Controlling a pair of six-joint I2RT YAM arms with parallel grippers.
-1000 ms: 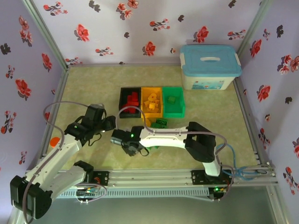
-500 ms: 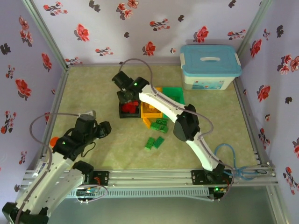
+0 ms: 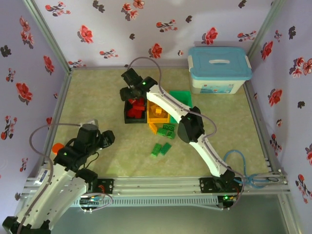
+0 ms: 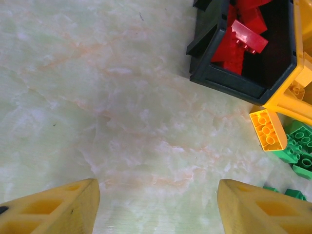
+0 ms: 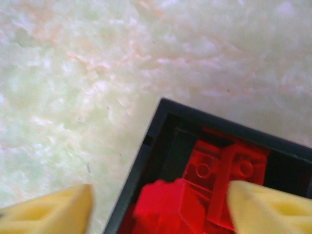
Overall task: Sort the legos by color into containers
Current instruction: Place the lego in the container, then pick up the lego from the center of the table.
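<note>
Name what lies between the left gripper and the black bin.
Bare tabletop, seen in the left wrist view, from left gripper to black bin.

No readable text or numbers, label (image 3: 215,89) on the white box (image 3: 219,73) too small to read

Overhead; close wrists (common bin (image 4: 229,85), perhaps)

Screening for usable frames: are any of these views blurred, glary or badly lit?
Right wrist view: soft throughout, with the red legos in the black bin and the right fingertips smeared. Left wrist view: the table marbling is crisp, the left fingertips slightly soft at the frame edge. Top external view: even light, faint shadows, no glare.
</note>
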